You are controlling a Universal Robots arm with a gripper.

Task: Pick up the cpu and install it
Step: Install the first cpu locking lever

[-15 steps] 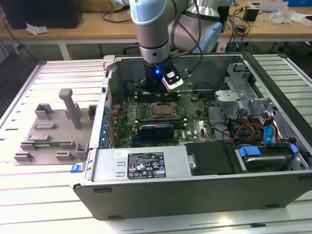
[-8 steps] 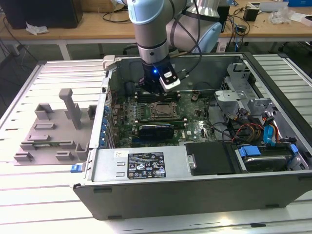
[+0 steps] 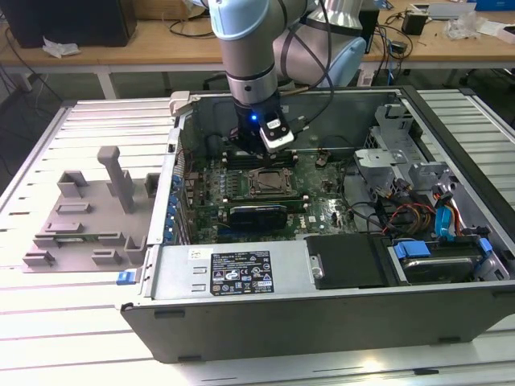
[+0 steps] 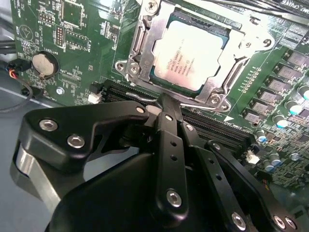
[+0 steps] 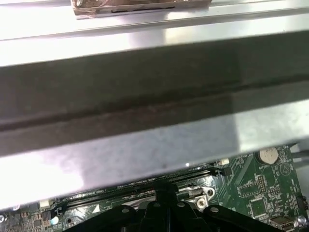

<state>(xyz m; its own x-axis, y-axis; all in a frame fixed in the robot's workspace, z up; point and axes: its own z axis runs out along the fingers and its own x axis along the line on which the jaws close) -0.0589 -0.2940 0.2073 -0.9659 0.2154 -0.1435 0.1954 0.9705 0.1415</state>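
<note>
**CPU seated in socket, pincer closed above**

The cpu (image 4: pixel 189 56) lies flat inside the metal-framed socket (image 4: pixel 141 33) on the motherboard (image 4: pixel 72 72). The pincer (image 4: pixel 166 104), fingers together and empty, hangs just beside the socket's edge, within the open computer case (image 3: pixel 451 310).

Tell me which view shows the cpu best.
Second wrist view: the cpu sits in the socket, silvery top unobstructed. Exterior view shows it small and distant. First wrist view shows board and case wall instead.
</note>
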